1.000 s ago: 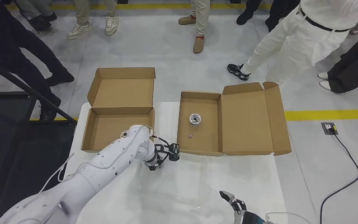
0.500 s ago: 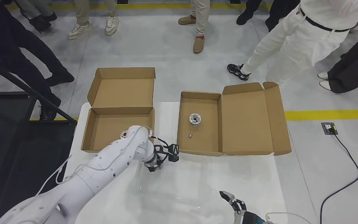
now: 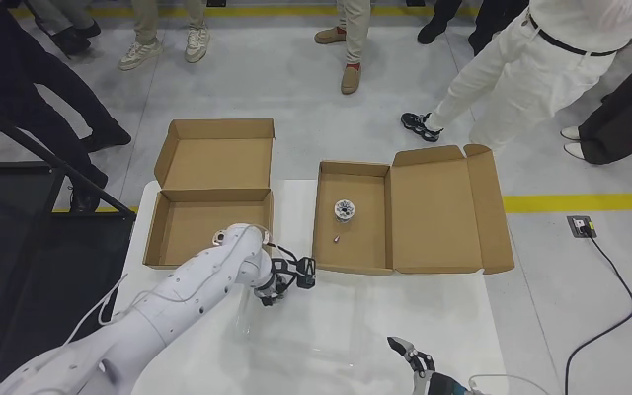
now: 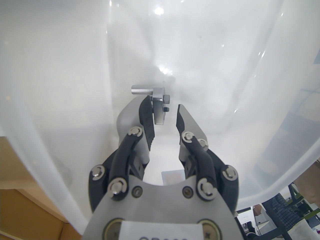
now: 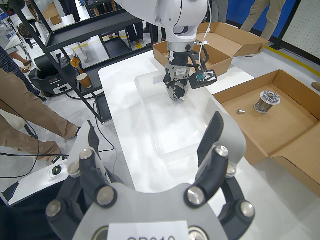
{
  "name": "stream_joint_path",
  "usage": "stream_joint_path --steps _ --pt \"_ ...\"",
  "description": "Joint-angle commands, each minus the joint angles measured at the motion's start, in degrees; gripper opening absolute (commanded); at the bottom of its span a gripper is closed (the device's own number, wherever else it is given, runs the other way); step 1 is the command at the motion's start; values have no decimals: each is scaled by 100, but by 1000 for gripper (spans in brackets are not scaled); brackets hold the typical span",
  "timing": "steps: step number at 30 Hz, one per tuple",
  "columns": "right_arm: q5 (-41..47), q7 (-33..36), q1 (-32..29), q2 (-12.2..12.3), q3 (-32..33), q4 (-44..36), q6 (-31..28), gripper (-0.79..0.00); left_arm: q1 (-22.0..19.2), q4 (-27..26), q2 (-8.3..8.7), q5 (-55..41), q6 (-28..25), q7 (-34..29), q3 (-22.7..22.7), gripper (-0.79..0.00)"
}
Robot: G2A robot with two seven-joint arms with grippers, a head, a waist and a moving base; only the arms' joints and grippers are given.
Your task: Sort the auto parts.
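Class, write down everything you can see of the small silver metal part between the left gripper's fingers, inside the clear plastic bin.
The small silver metal part is a flat flange standing on edge. A smooth round pin projects from one face, and a small hex bolt head and a dark stud from the other. It looks like machined metal. It sits in the translucent white plastic bin, between the open fingers of the left gripper. One finger appears to touch its pin-side face; the other stands apart.
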Motion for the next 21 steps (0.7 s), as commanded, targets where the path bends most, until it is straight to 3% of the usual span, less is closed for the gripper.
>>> stream_joint_path --steps 1,8,21 --pt "0 0 0 0 0 0 0 0 -7 9 -5 0 19 -18 6 -465" --pt "0 0 0 0 0 0 0 0 -9 -25 -17 37 108 -93 -23 -428" --pt "0 0 0 0 0 0 0 0 68 -91 27 58 149 -149 -77 -434"
